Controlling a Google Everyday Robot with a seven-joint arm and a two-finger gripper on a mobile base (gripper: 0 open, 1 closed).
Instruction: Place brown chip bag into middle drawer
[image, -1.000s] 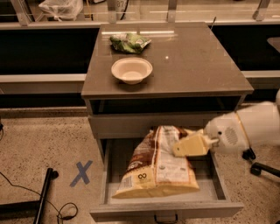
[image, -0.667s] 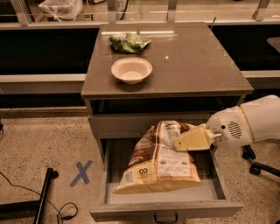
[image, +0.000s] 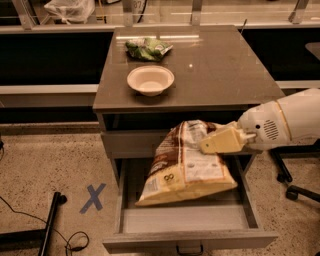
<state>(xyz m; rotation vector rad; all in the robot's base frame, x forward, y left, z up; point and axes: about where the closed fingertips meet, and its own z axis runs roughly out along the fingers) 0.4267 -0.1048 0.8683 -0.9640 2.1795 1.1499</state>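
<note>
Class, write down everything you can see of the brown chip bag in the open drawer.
The brown chip bag is a glossy, crinkled pillow pack, dark brown at its upper end, with a white label panel and a yellow lower end. It leans tilted over the open drawer, with its yellow end low inside and its brown end raised. The claw, reaching in from the right, grips its upper right part.

1. The gripper (image: 212, 145) reaches in from the right, above the open drawer (image: 185, 220), and it grips the brown chip bag (image: 182, 170) at its upper part.
2. The bag is tilted, with its yellow end down inside the drawer.
3. On the cabinet top (image: 225, 70) stands a bowl (image: 150, 80), and a green bag (image: 147, 48) lies behind it.
</note>
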